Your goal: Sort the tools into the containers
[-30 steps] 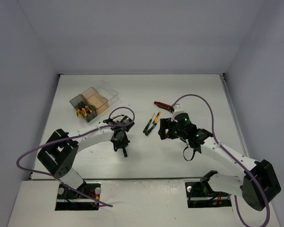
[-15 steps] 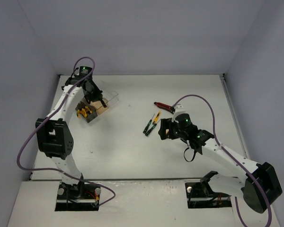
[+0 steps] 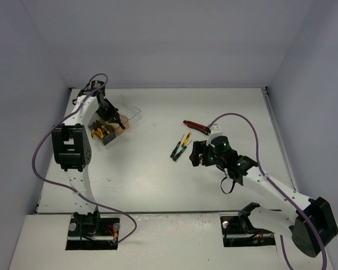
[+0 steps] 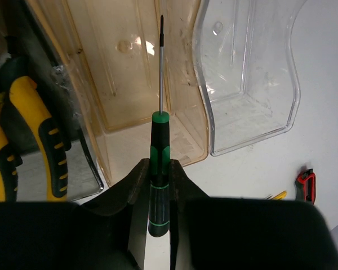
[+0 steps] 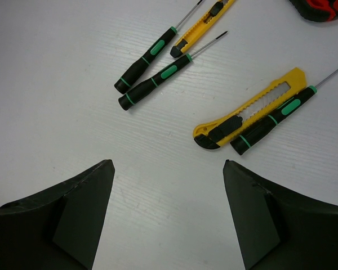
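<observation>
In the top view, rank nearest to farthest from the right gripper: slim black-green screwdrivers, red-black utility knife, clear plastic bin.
1. Black-green screwdrivers, just left of the right gripper.
2. Red-black utility knife, beyond it.
3. Clear plastic bin, far left.

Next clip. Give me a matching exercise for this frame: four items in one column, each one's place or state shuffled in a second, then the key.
Column 1
1. pliers
2. yellow utility knife
3. clear bin
4. left gripper

Column 2
A. lying on the table against a loose screwdriver
B. shut on a black-green screwdriver
C. inside the smoky grey bin
D. nothing inside it

Pairs: 1-C, 2-A, 3-D, 4-B
</observation>
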### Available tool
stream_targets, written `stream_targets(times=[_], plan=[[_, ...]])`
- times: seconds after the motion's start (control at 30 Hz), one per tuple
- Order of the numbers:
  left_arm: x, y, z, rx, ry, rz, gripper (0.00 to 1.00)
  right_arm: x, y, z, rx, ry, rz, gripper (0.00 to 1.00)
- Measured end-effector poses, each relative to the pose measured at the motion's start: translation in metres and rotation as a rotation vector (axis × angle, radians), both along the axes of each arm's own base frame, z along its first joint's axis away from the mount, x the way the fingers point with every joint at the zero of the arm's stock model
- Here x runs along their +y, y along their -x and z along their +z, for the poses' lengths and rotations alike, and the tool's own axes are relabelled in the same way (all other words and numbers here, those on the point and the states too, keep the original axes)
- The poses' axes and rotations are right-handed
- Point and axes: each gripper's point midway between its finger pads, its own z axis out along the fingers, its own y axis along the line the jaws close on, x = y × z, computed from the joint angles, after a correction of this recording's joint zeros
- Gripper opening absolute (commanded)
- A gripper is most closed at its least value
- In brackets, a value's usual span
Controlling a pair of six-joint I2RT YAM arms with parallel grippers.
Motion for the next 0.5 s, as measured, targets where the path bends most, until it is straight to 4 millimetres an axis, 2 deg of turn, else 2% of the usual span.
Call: stream_targets(times=[0.3,0.5], plan=[[0.022,-0.003,0.003,-0.004,0.013,0.057,0.35,0.000,0.000,-0.001,0.001,0.001,0.000,0.76],[0.024,-0.004,0.004,-0.004,0.028,0.059,0.47,-0.001,0.001,-0.002,0.003,0.002,0.000,0.76]])
